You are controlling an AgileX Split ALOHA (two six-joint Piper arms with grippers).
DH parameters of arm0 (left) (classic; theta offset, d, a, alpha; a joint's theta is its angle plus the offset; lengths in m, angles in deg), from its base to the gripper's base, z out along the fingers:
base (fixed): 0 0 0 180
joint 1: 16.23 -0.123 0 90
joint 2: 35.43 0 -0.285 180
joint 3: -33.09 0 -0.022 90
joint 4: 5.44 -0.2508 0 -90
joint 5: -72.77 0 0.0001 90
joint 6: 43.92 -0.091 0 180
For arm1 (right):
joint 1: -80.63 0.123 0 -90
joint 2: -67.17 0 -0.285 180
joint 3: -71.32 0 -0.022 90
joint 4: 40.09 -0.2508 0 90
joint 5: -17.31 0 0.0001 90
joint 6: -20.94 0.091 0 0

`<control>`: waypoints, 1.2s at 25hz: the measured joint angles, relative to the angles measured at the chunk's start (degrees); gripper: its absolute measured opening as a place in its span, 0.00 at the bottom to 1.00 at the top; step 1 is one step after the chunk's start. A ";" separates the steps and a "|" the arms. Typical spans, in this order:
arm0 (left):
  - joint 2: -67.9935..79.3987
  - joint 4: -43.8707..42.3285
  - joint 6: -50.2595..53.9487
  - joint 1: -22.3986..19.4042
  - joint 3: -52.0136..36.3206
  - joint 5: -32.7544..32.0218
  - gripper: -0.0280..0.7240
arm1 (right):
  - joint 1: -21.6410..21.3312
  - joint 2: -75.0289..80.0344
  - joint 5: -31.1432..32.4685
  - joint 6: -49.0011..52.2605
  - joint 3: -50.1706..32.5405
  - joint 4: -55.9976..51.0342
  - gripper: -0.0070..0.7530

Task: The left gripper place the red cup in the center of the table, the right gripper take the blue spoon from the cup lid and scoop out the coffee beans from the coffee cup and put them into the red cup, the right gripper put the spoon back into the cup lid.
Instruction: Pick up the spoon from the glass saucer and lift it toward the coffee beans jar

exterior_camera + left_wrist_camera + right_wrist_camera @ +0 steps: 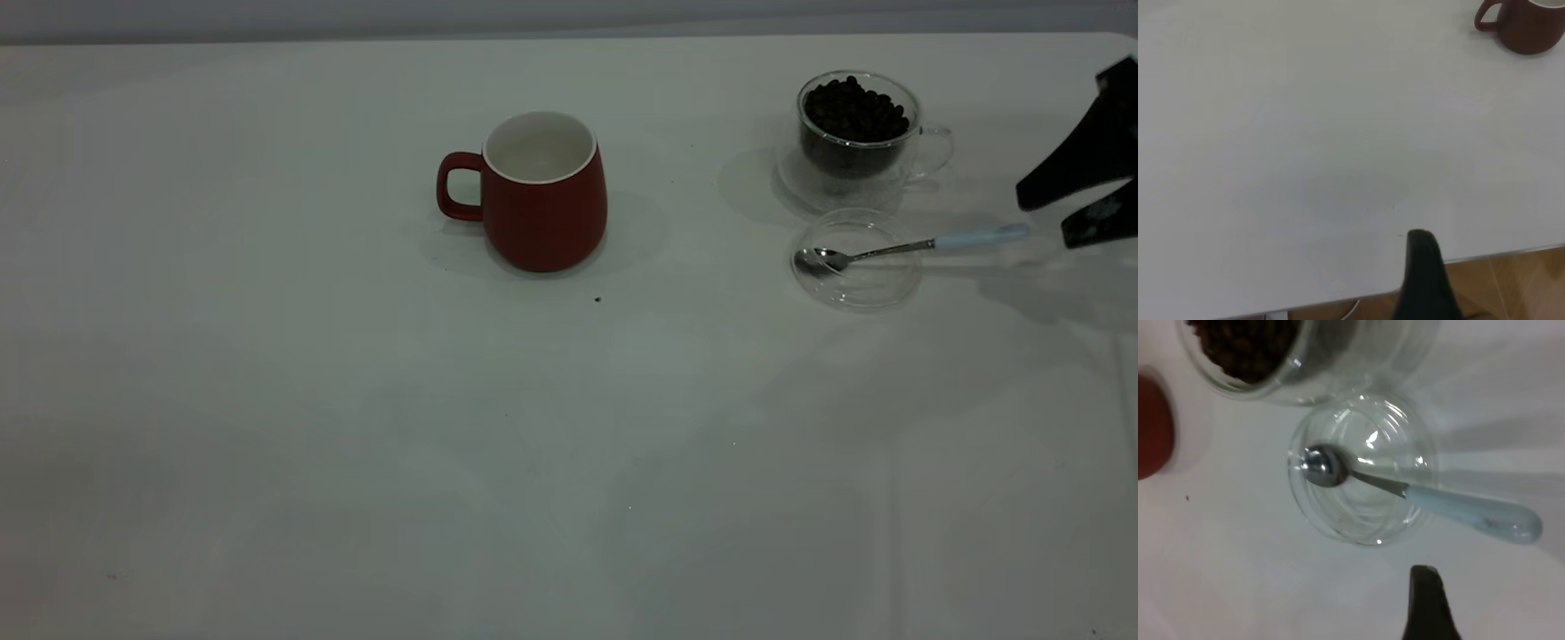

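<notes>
White tabletop (356,462) fills nearly everything from where I'm standing, w/ a wide bare stretch nearest me. Going back from that, a tiny dark speck (597,300) sits just in front of the red cup (540,191). Red cup stands upright about mid-table, white inside, handle pointing toward the left arm's side.

Over on the right, slightly farther back than the speck, the clear cup lid (856,260) lies flat on the table. Blue spoon (916,245) rests in it: metal bowl inside the lid, pale blue handle sticking out over the rim toward the right edge.

Right gripper (1077,203) hangs at the right edge, tips just past the end of the spoon handle, not touching it. Its two dark fingers (1067,169) stand apart w/ a gap between them, nothing held.

Behind the lid, nearly touching it, stands the glass coffee cup (858,133), full of dark coffee beans (855,108), handle to the right.

Left gripper (1421,280) doesn't show in the exterior view; its wrist view has one dark finger over the table's edge, red cup well apart from it. Can't tell if that claw is open or closed.
</notes>
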 joint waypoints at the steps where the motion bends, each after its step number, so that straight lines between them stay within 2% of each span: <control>1: 0.00 0.00 0.00 0.00 0.00 0.00 0.82 | -0.15 0.50 0.00 -0.38 0.00 -0.54 0.72; 5: 0.00 0.00 0.00 0.00 0.00 0.00 0.82 | -1.29 2.54 1.03 -3.66 0.06 -4.35 0.72; 10: 0.00 0.00 0.00 0.00 0.00 0.00 0.82 | -2.82 4.86 5.56 -7.61 1.52 -7.52 0.72; 20: 0.00 0.00 0.00 0.00 0.00 0.00 0.82 | -2.91 8.49 11.43 -9.08 3.50 -10.34 0.72; 30: 0.00 0.00 0.00 0.00 0.00 0.00 0.82 | -2.91 9.80 11.83 -11.02 3.52 -13.53 0.69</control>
